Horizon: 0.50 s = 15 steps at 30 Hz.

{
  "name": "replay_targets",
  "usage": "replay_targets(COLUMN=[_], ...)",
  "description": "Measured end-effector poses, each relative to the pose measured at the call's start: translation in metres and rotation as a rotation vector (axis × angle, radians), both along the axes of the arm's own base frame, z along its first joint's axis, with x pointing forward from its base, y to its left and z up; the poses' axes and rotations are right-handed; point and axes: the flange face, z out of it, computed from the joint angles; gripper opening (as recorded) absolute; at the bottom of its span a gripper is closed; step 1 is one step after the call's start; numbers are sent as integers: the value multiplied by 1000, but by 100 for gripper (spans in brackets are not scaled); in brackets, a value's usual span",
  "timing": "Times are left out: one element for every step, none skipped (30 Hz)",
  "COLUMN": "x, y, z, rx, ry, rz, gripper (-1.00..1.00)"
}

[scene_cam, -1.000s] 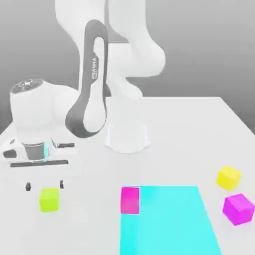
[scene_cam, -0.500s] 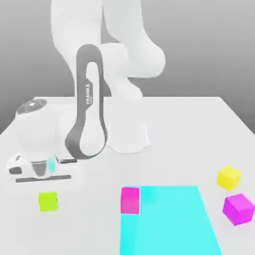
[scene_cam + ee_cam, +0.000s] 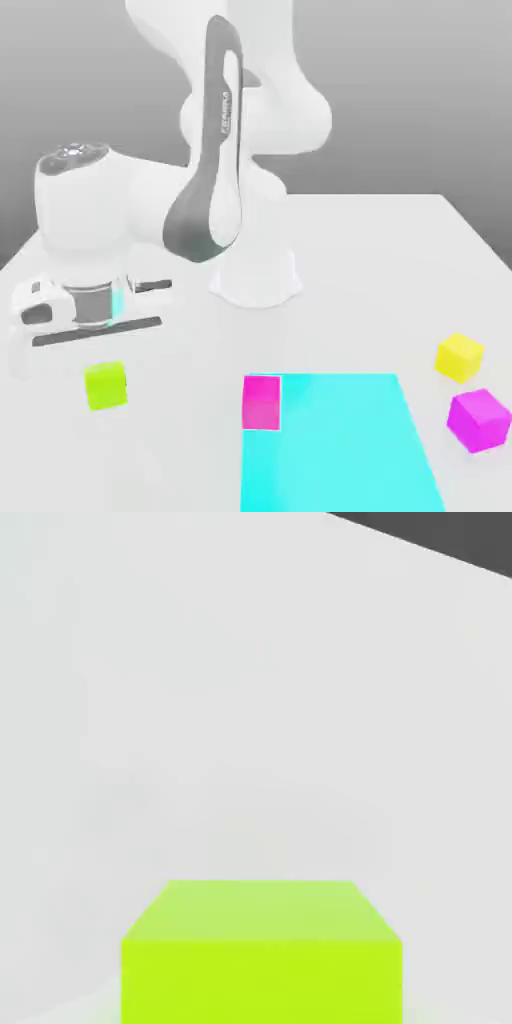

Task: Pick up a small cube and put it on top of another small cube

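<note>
The small cube (image 3: 105, 385), lime-green, hangs just under my gripper (image 3: 99, 348) at the exterior view's left, a little above the white table. My gripper is shut on it, and the white hand sits directly over it. In the hand view the same lime-green cube (image 3: 262, 952) sits close up, with bare white table behind it. A pink cube (image 3: 261, 402) stands at the far-left corner of the cyan patch (image 3: 340, 445). A yellow cube (image 3: 459, 357) and a magenta cube (image 3: 480, 419) rest at the exterior view's right.
The arm's white base (image 3: 255, 275) stands behind the cyan patch, mid-table. The arm's grey-and-white links arch over the table's left half. The table's edge (image 3: 478, 235) runs along the exterior view's right.
My hand dropped onto the lime-green cube and closed on it. It has since risen, and the cube has come up and slightly right with it.
</note>
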Motion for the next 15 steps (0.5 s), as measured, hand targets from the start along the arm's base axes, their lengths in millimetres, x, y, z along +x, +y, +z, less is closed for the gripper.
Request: replay_targets(x=[8, 15, 20, 24, 27, 29, 29, 27, 24, 18, 9, 0, -8, -16, -21], y=[21, 42, 64, 87, 110, 135, 161, 188, 216, 245, 273, 300, 324, 346, 364], z=[2, 4, 7, 9, 11, 14, 16, 19, 22, 24, 24, 25, 24, 21, 14], rx=[0, 0, -1, -2, -3, -5, -7, -9, -12, -13, -14, -15, -16, -17, -19], ry=[0, 0, 1, 1, 1, 1, 0, 0, 0, 1, 5, 8, 12, 16, 19], rz=[86, 173, 261, 349, 439, 531, 626, 724, 824, 928, 1032, 1135, 1235, 1328, 1416], gripper=[-100, -100, -100, -100, -100, -100, -100, -100, -100, -100, -100, -100, -100, -100, -100])
